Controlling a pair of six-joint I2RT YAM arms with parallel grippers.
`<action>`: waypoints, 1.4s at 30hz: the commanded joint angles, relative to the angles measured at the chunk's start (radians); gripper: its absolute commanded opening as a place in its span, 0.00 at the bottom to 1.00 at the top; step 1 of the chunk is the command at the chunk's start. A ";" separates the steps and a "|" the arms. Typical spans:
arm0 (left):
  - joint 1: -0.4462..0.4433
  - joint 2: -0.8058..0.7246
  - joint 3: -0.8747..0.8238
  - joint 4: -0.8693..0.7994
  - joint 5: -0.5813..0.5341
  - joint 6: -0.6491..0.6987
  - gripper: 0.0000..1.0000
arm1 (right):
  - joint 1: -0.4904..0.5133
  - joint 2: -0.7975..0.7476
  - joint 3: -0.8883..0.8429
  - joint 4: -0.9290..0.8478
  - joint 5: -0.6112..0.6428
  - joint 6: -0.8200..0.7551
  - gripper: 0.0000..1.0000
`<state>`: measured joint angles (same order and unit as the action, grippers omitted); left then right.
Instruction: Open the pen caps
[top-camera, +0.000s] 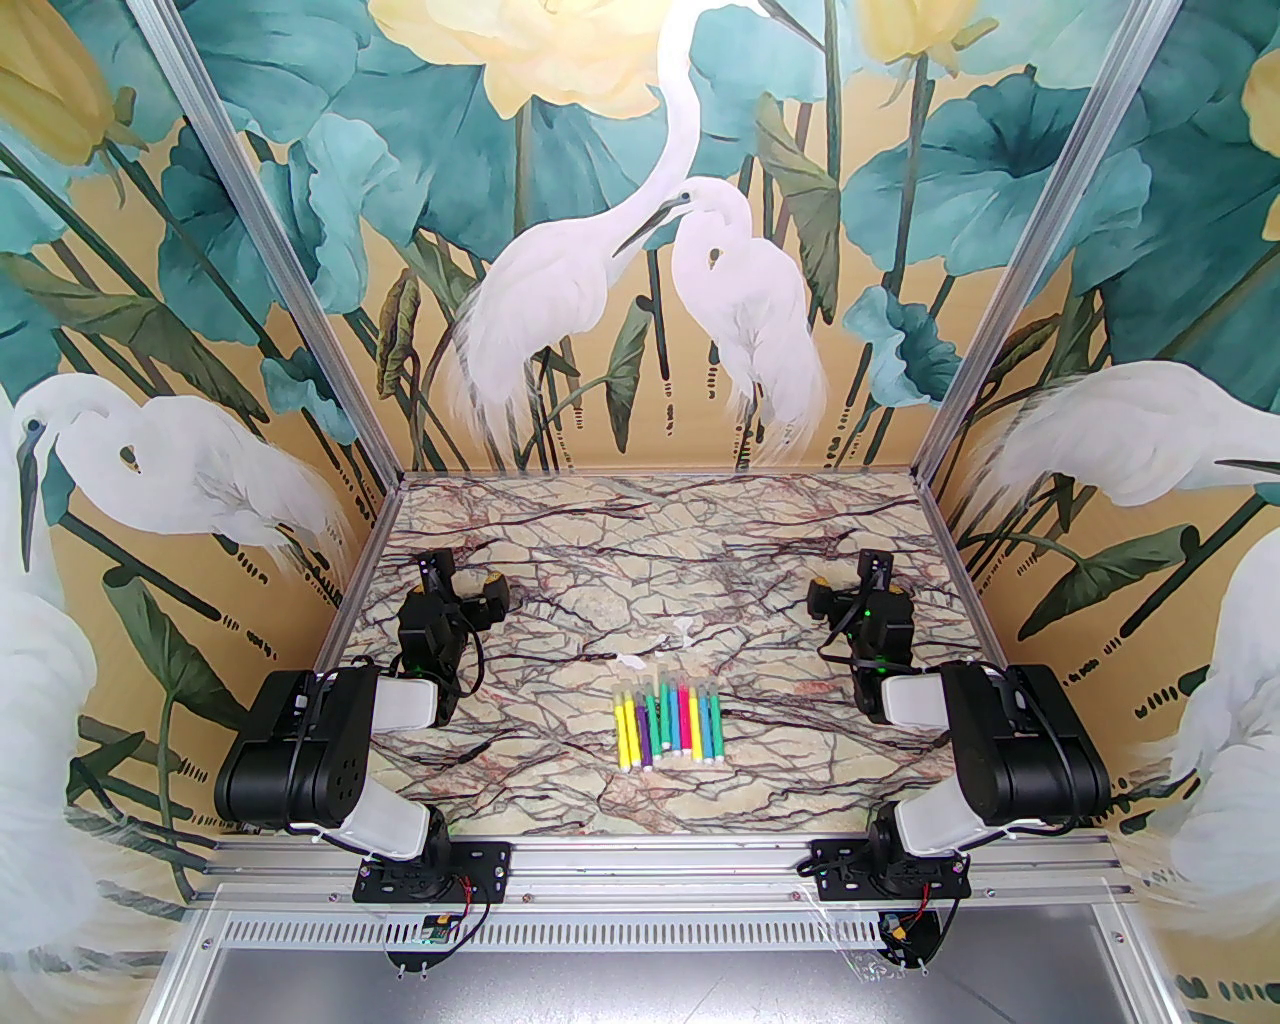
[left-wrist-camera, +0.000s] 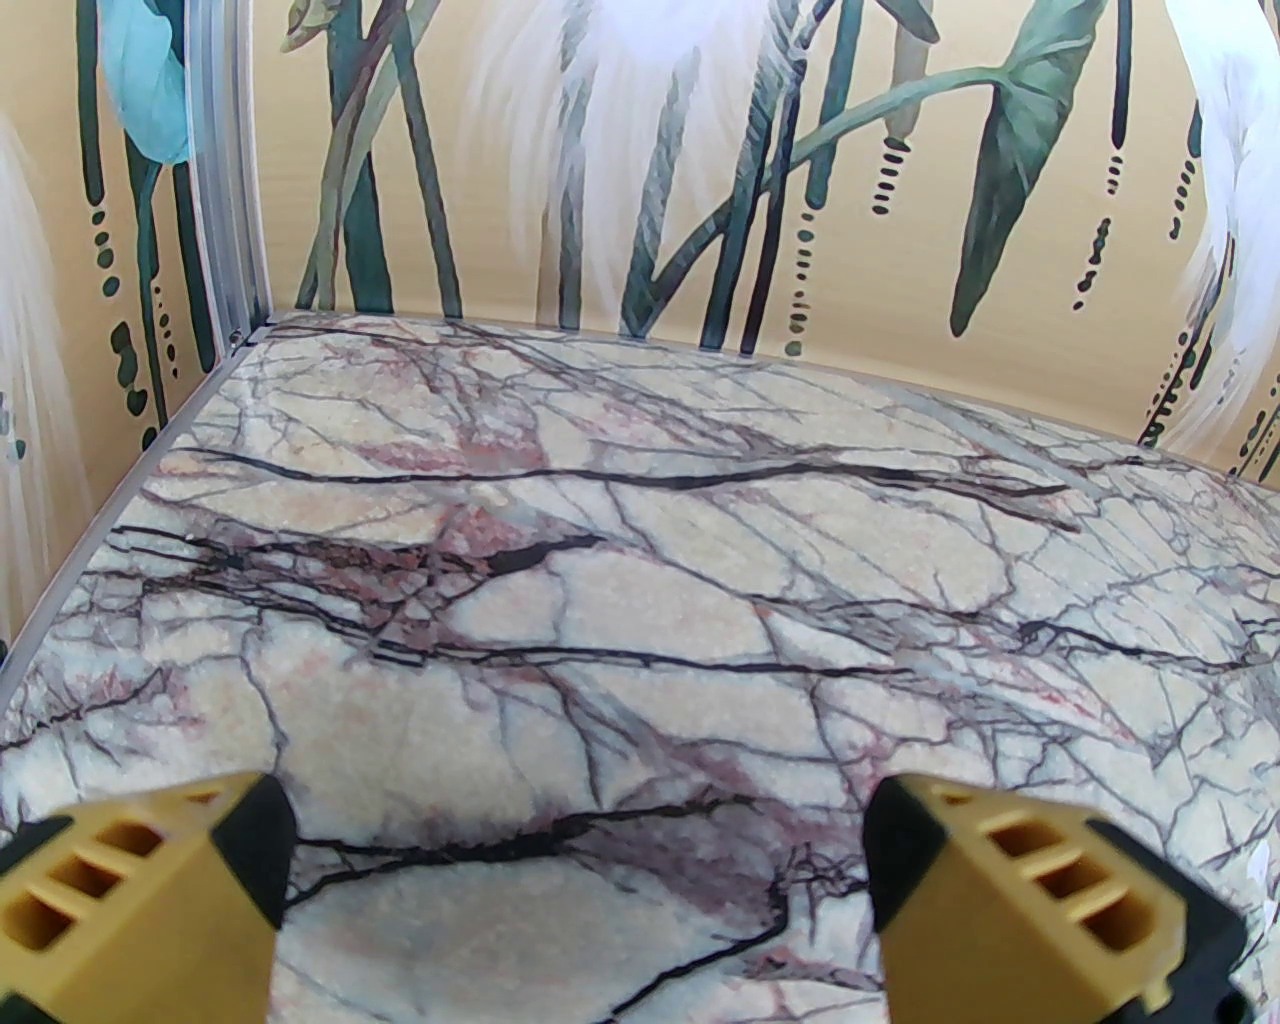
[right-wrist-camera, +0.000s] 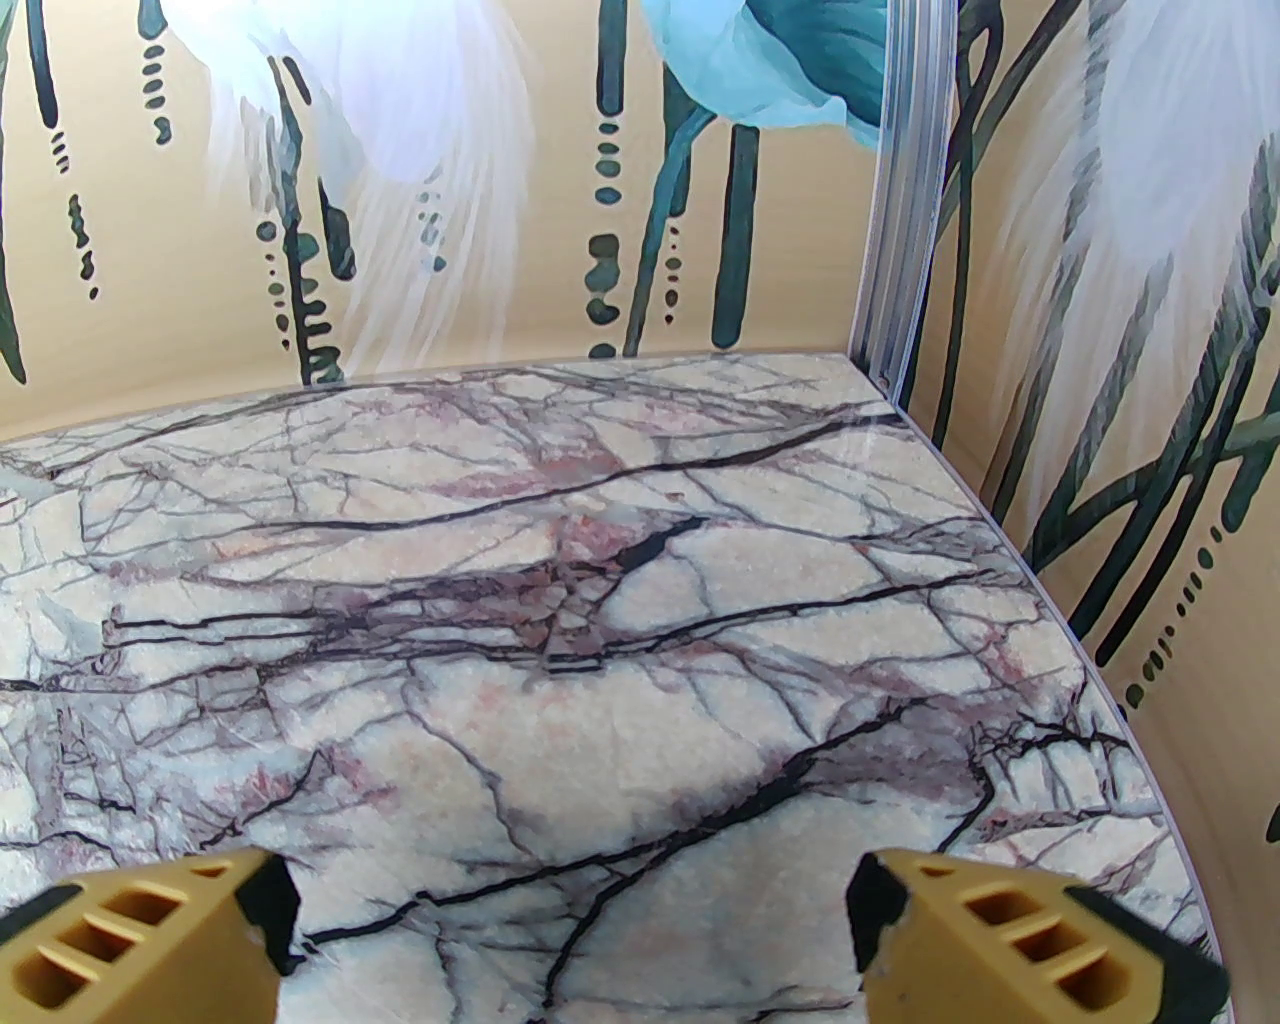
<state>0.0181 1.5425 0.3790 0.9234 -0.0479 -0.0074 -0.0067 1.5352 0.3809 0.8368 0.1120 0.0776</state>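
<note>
Pens (top-camera: 668, 722) in a row overhead; wrist views over marble (left-wrist-camera: 700, 600), left hand (left-wrist-camera: 575, 850) and right hand (right-wrist-camera: 570, 900) wide open.

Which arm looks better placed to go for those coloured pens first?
Right, but only slightly. The right gripper and the left gripper both stand open and empty, out to the sides. From above, the pens lie a touch nearer the right one, so its reach is probably shorter.

I find no readable text, label, brand, number or sign in any view. Any print on pens (top-camera: 668, 722) too small for me to make out.
</note>
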 joint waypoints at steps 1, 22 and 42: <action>0.003 -0.049 0.005 -0.043 -0.031 -0.013 1.00 | -0.003 -0.060 0.028 -0.055 0.039 0.017 0.99; -0.231 -0.420 0.309 -0.989 -0.119 -0.153 0.99 | 0.197 -0.331 0.426 -1.065 0.140 0.126 0.96; -0.359 -0.559 0.352 -1.402 0.088 -0.330 0.99 | 0.406 -0.362 0.590 -1.579 0.009 0.254 0.89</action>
<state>-0.3325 1.0107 0.7376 -0.4244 -0.0189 -0.2913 0.3725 1.1988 0.9398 -0.6491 0.1566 0.2890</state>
